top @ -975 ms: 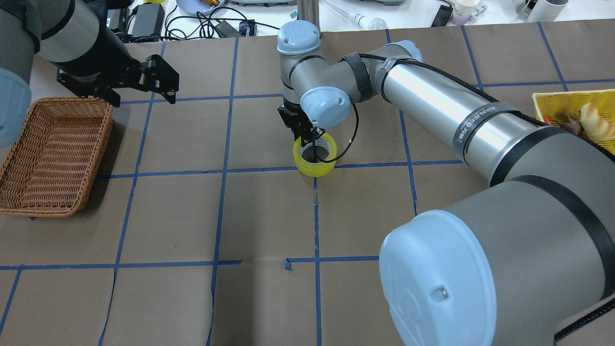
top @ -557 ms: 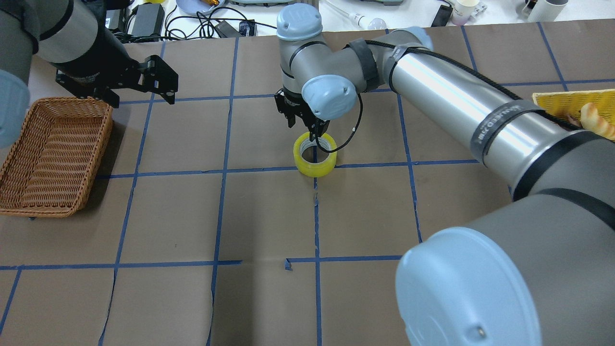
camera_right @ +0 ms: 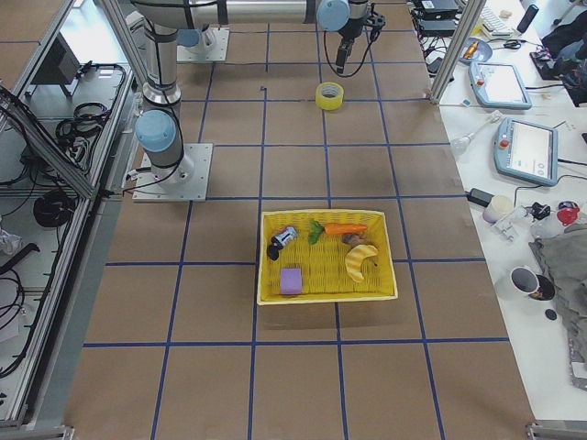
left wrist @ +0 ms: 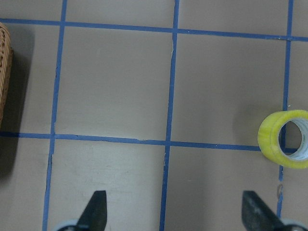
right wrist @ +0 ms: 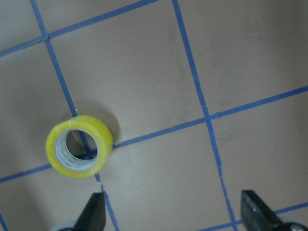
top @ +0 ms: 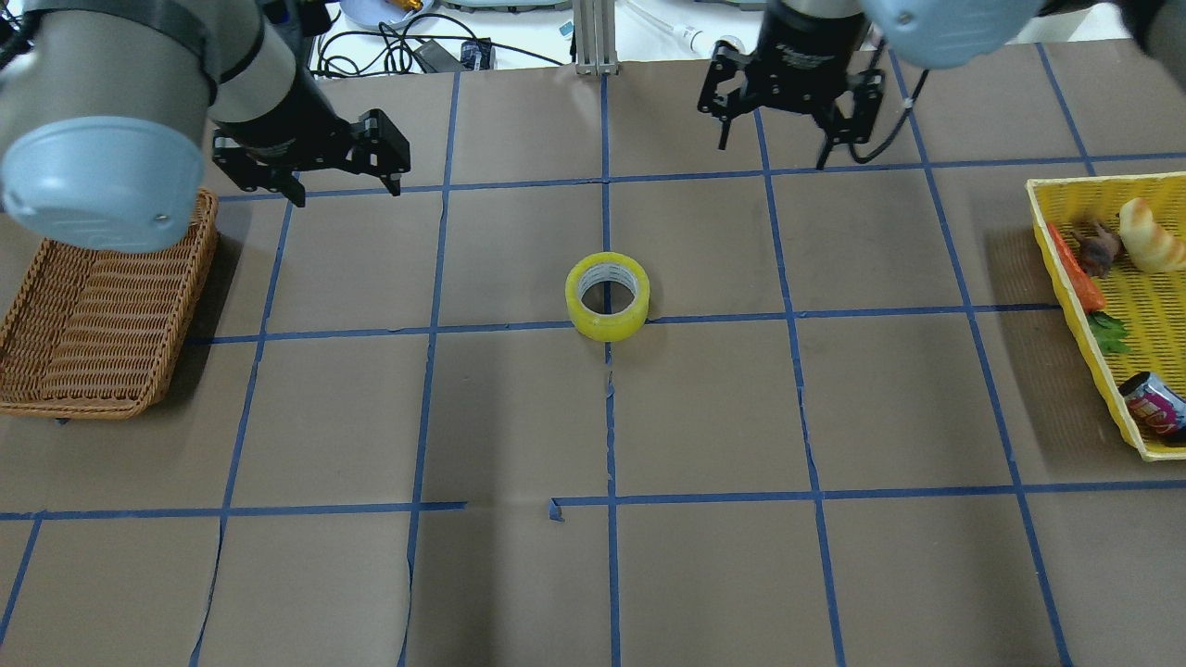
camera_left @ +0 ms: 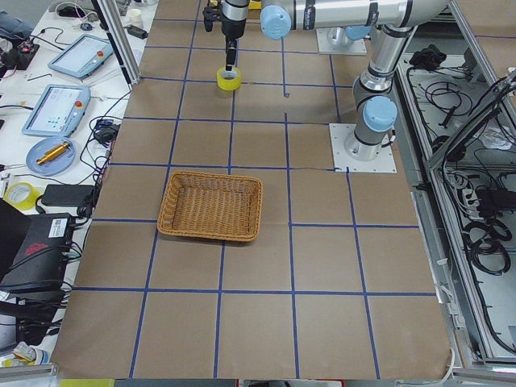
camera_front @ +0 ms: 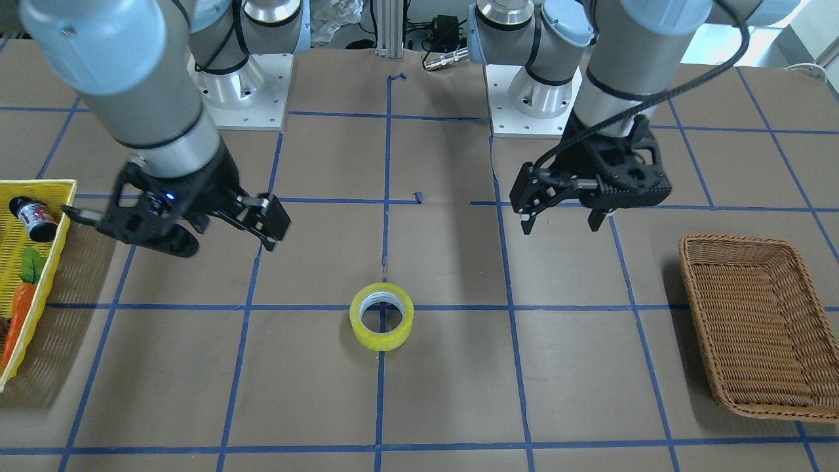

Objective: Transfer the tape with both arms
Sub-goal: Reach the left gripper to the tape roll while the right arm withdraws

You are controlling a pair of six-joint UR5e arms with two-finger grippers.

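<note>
1. The tape (top: 607, 298) lies flat with its hole upward at the middle of the brown bench (top: 519, 417). It sits over a crossing of blue grid lines (top: 417, 329), and nothing touches it.
2. The left pincer (top: 346, 192) hangs above the bench, far and left of the tape and well apart from it. Its fingers are spread apart and hold nothing.
3. The right pincer (top: 771, 153) hangs far and right of the tape, also spread apart and holding nothing.
4. A wicker basket (top: 65, 408) sits at the left edge.
5. A yellow basket (top: 1079, 184) at the right edge holds a carrot (top: 1075, 273), a croissant (top: 1149, 236) and a can (top: 1154, 400).
</note>
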